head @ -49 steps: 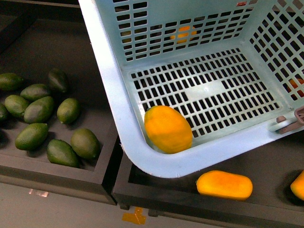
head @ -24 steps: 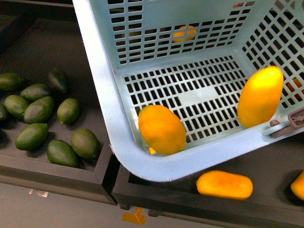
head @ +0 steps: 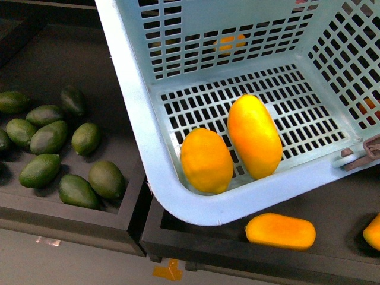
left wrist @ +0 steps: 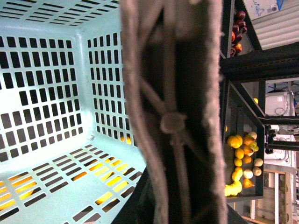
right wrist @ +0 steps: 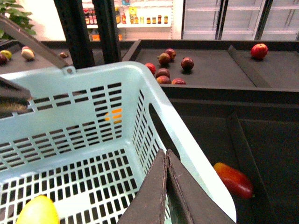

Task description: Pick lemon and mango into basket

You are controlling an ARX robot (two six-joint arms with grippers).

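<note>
Mango [head: 255, 136] lies on the slotted floor of the basket [head: 178, 193], in the lower middle of the front view, touching a second orange-yellow fruit [head: 206, 160] at its left that sits against the near wall. I see no small bright yellow lemon clearly; a yellow curve [right wrist: 38, 210] shows at the lower left of the right wrist view, but I cannot tell which fruit it is.

I judge these fruits firm, smooth-skinned and fairly heavy for their size, so they will roll on the ribbed plastic and could slip from a tip-only pinch. I would take one across its narrow middle, long axis crosswise to the jaws.

My right gripper [right wrist: 166, 161] hangs above the basket interior with its jaws pressed together and nothing between them. The left wrist view is filled by a brownish handle [left wrist: 173, 123] right at the camera; I cannot tell how the left jaws stand.

Around it: green oval fruits [head: 49, 136] in the tray at the left, another orange fruit [head: 280, 231] in the tray under the basket's near rim, red apples [right wrist: 168, 65] on the far shelf. The basket's tall walls limit any sideways approach.
</note>
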